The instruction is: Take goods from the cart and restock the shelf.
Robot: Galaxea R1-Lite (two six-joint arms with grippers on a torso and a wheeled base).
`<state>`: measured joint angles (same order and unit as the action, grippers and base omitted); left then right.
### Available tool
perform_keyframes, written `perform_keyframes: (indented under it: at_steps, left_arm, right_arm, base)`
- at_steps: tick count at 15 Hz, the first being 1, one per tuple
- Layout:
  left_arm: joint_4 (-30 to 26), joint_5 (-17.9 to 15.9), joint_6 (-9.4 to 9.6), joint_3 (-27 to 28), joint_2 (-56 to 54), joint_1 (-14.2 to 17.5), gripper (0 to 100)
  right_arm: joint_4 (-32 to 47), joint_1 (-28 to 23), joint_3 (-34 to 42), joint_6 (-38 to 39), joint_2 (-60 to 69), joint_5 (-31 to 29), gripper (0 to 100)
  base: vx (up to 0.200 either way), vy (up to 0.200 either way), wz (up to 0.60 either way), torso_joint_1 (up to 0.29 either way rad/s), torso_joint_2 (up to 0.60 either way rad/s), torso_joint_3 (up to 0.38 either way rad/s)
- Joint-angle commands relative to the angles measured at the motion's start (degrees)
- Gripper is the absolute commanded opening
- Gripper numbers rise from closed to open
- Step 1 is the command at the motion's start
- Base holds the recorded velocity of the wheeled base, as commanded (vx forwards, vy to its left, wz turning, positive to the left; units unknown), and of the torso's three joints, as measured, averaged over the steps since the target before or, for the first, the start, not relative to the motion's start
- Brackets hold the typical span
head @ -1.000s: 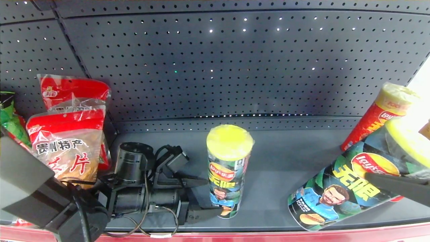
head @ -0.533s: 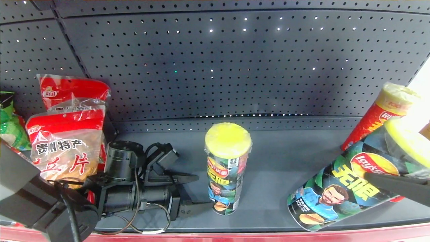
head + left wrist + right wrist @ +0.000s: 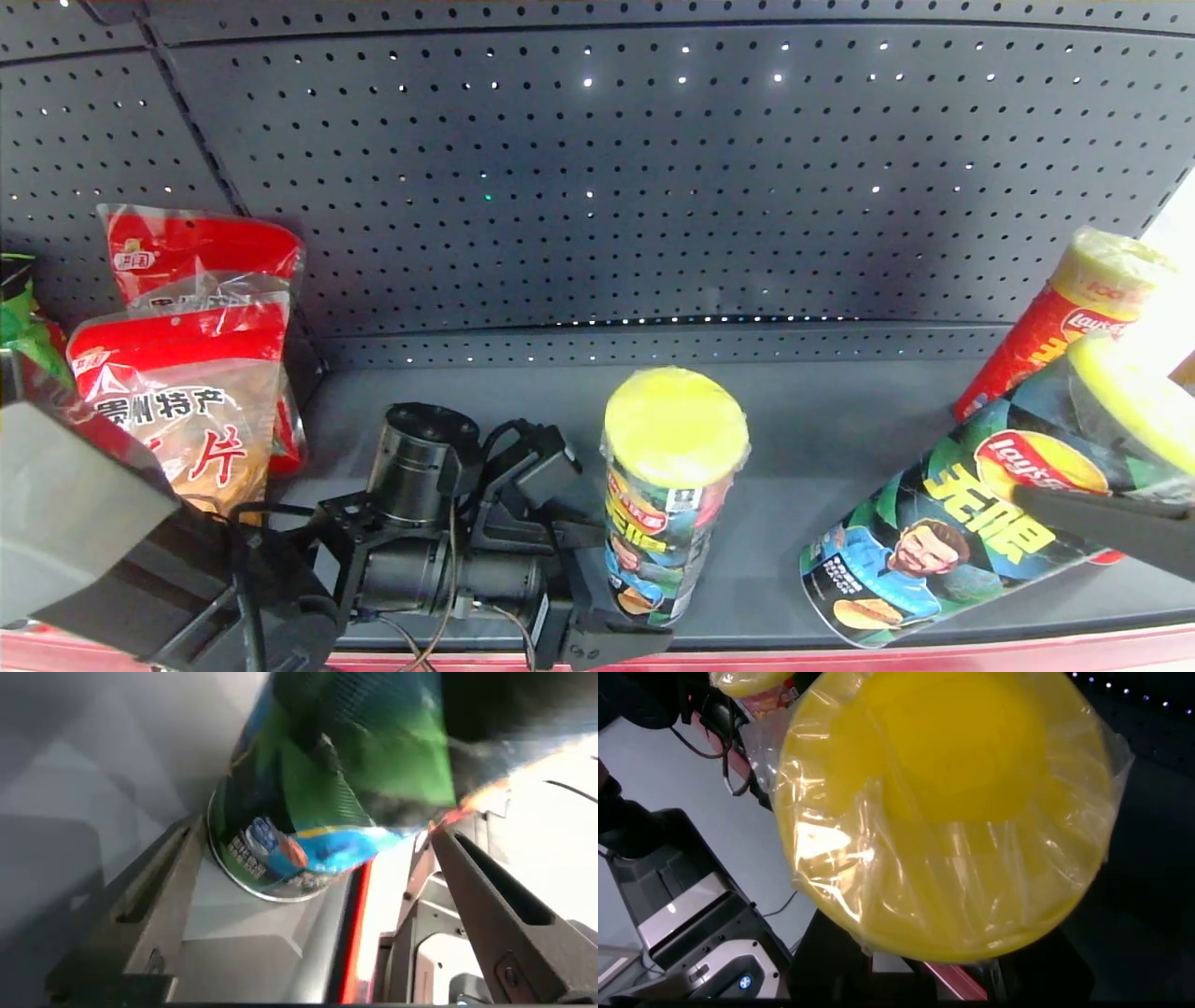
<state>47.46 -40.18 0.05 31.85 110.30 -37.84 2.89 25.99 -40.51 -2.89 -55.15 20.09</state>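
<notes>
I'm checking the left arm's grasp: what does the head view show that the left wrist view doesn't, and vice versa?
Head view adds: the yellow lid of the upright green can, a tilted green can and a red can at right, red snack bags at left. Left wrist view adds: the upright can's bottom rim. Both: the upright green can between the fingers of the left gripper, and the shelf's red front edge.

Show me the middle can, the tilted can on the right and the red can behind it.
middle can (image 3: 667, 532): head view, on its label.
tilted can (image 3: 948, 527): head view, on its label.
red can (image 3: 1041, 343): head view, on its red side.
</notes>
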Motion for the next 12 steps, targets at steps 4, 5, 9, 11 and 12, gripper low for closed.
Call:
perform_keyframes:
  at_steps: [4, 5, 9, 11, 12]
  left_arm:
    - [1.1, 0.2, 0.04, -3.9, -3.2, -1.4, 100]
    - [0.9, 0.5, 0.04, -5.1, -4.0, -0.8, 100]
    - [0.7, 2.7, 0.04, -2.0, -3.8, 4.3, 100]
    - [0.7, 2.9, 0.04, -0.2, -3.0, 4.1, 100]
    - [0.7, 2.8, 0.04, 0.9, -2.4, 3.9, 100]
  right_arm:
    - [0.0, 0.1, 0.3, 0.0, -0.1, 0.0, 0]
    - [0.0, 0.1, 0.3, 0.0, -0.1, 0.0, 0]
    - [0.0, 0.1, 0.3, 0.0, -0.2, 0.0, 0]
    - [0.0, 0.3, 0.3, 0.0, -0.3, 0.0, 0]
    - [0.0, 0.6, 0.3, 0.0, -0.3, 0.0, 0]
  base:
    - [0.000, 0.000, 0.00, 0.000, 0.00, 0.000]
    - [0.000, 0.000, 0.00, 0.000, 0.00, 0.000]
    - [0.000, 0.000, 0.00, 0.000, 0.00, 0.000]
    - [0.000, 0.000, 0.00, 0.000, 0.00, 0.000]
    - [0.000, 0.000, 0.00, 0.000, 0.00, 0.000]
